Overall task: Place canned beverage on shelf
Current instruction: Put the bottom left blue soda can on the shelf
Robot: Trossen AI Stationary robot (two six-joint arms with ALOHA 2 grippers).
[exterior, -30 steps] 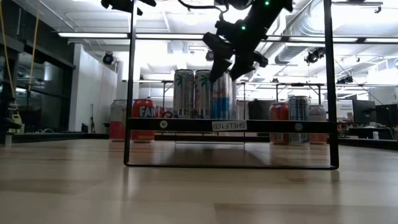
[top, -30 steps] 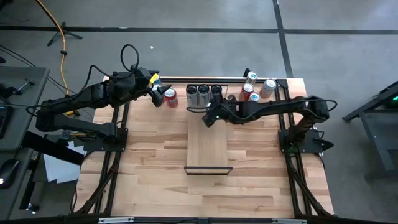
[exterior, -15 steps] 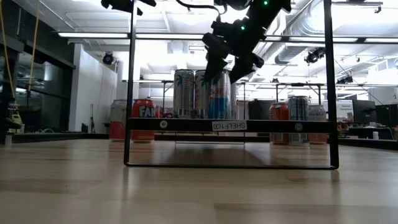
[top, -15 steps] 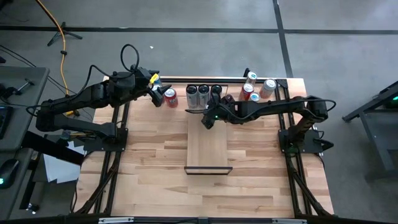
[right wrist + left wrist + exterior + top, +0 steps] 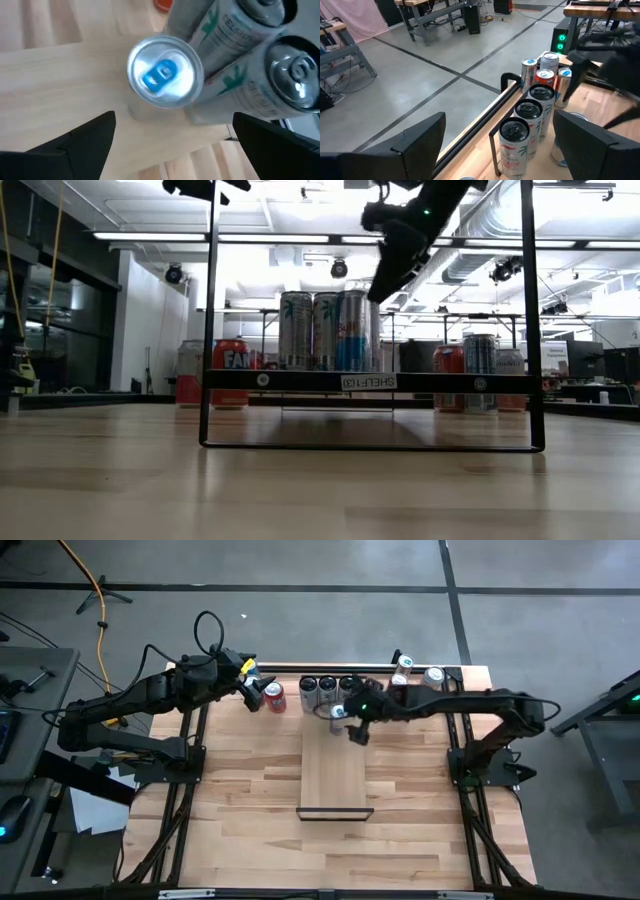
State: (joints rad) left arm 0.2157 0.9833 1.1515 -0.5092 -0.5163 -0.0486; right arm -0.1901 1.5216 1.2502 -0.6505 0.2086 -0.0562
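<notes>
Near edge of desk (image 5: 250,830): bare planks, nothing on them.

Shelf (image 5: 336,775): long pale board on a thin dark frame, running from mid-desk to the far edge. Its near stretch carries nothing.

Far end of shelf: three tall cans in a row (image 5: 327,688). Just in front of them, on the board, stands a silver can with a blue tab (image 5: 162,77), upright and free, touching or almost touching the row; low view shows it level with the others.

Right claw (image 5: 357,726): above the shelf, just beside that can, raised clear of its top. Fingers wide apart, holding nothing. The wrist view looks straight down on the can's lid between the two spread fingers (image 5: 80,140).

Left claw (image 5: 250,690): at the far left of the desk beside a red can (image 5: 274,697), fingers apart, empty, waiting.

Far right corner: a cluster of spare cans (image 5: 415,678) on the desk.

Judgement: placement of this can looks done; the step in hand is release and retreat. Next move calls for lifting the right claw straight away without brushing the can, then reaching for one of the spare cans.
</notes>
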